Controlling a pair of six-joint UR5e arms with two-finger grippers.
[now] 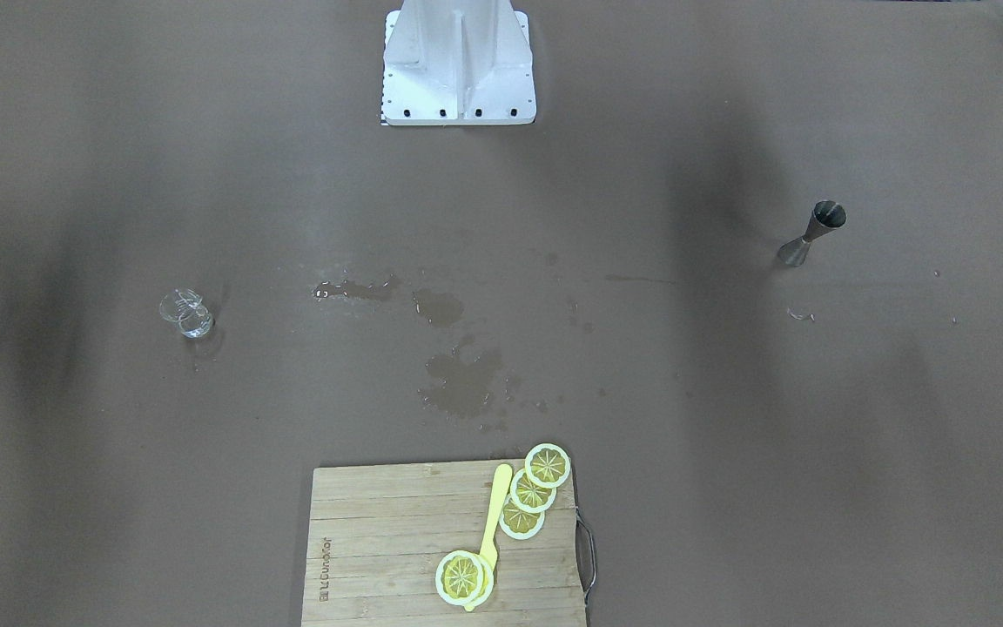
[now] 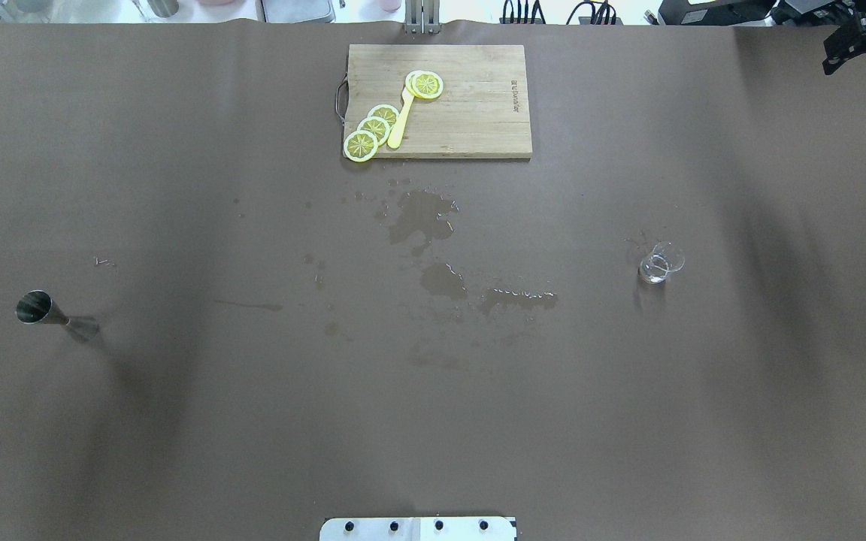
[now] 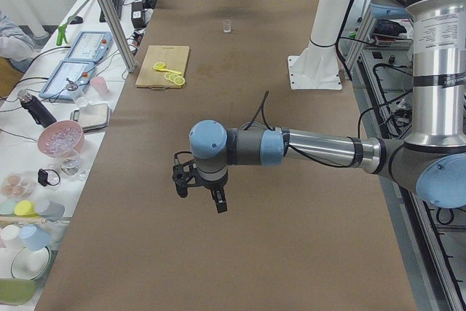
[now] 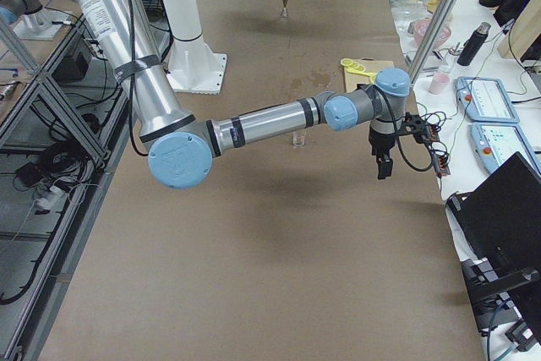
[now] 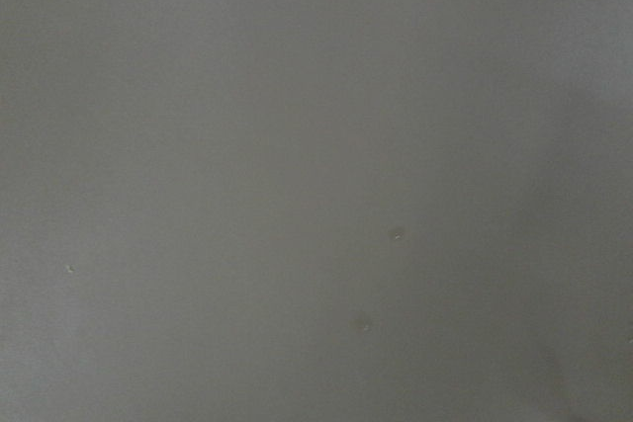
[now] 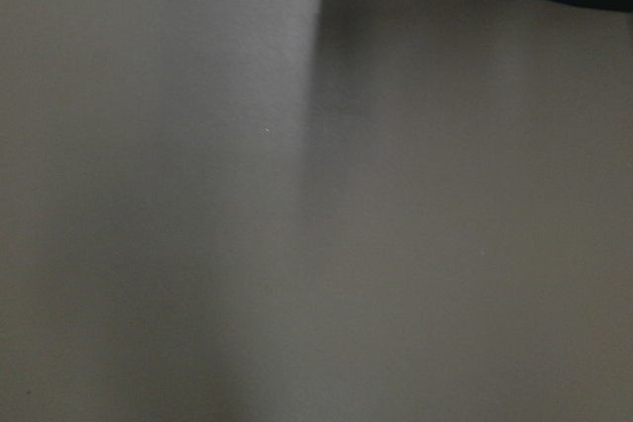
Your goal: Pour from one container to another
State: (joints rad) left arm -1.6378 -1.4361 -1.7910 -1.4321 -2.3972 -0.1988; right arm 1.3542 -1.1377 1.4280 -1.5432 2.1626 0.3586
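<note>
A small clear glass beaker stands on the brown mat on the robot's right side; it also shows in the overhead view. A steel jigger stands upright on the robot's left side. My left gripper hangs above the mat in the exterior left view only, well away from the jigger; I cannot tell whether it is open or shut. My right gripper points down near the table's far edge, beyond the beaker; its state is also unclear. Both wrist views show mostly bare mat.
A wooden cutting board with lemon slices and a yellow knife lies at the far middle edge. Wet spill patches mark the middle of the mat. The robot's white base stands at the near edge.
</note>
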